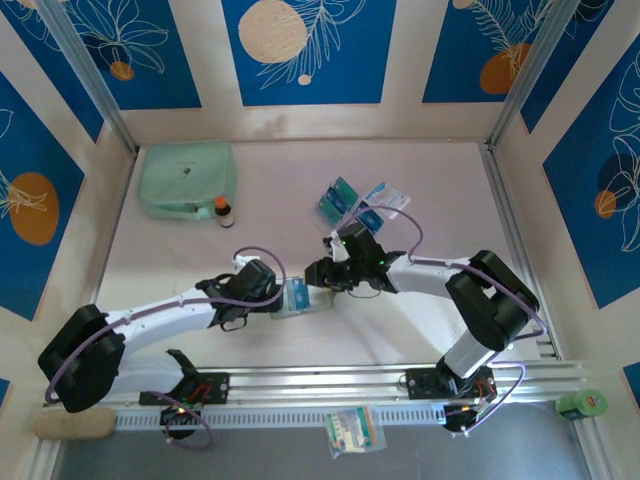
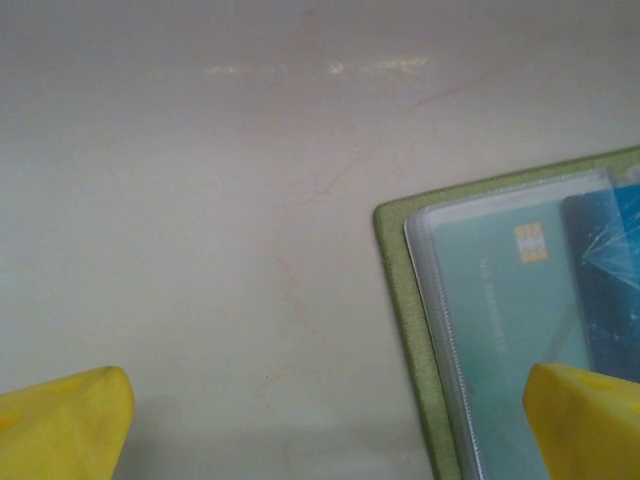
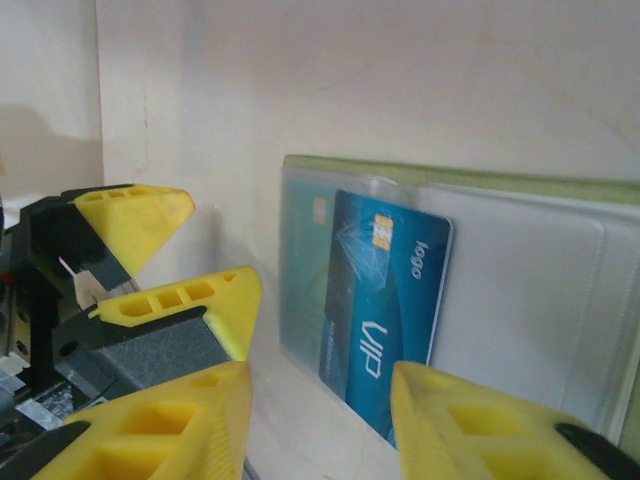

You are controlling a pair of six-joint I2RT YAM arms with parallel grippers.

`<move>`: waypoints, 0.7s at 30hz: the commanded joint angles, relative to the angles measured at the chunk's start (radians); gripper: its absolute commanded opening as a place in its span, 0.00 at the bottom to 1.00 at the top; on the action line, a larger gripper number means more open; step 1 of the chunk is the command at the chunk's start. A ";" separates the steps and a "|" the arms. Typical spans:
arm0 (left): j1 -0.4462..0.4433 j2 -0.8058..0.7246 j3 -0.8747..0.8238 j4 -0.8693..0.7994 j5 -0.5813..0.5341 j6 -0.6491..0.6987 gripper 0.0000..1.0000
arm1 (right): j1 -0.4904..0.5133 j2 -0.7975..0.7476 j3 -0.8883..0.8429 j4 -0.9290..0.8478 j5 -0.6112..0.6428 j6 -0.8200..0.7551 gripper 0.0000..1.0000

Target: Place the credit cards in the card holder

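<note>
as card holder [image 3: 460, 178] lies open, blue card [image 3: 385, 290] atop

Pale table [image 1: 280, 170] carries card holder [image 2: 396, 290], cards [image 1: 338, 199], pouch [image 1: 185, 178], bottle [image 1: 222, 211].

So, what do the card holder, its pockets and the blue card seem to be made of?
Card holder: matte olive cover, perhaps faux leather or fabric. Pockets: clear, slightly glossy plastic film; contents show through. Blue card: smooth printed plastic, probably, with a gold metallic chip.
</note>
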 commanded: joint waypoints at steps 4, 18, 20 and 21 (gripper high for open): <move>0.045 0.012 0.010 -0.058 -0.028 -0.043 1.00 | 0.027 0.065 0.133 -0.255 0.068 -0.152 0.17; 0.064 0.085 -0.007 -0.051 0.002 -0.034 1.00 | 0.073 0.202 0.234 -0.309 0.097 -0.186 0.04; 0.064 0.108 0.001 -0.045 0.011 -0.026 1.00 | 0.085 0.218 0.246 -0.314 0.099 -0.186 0.04; 0.065 0.120 0.005 -0.043 0.015 -0.023 1.00 | 0.092 0.227 0.252 -0.314 0.098 -0.185 0.04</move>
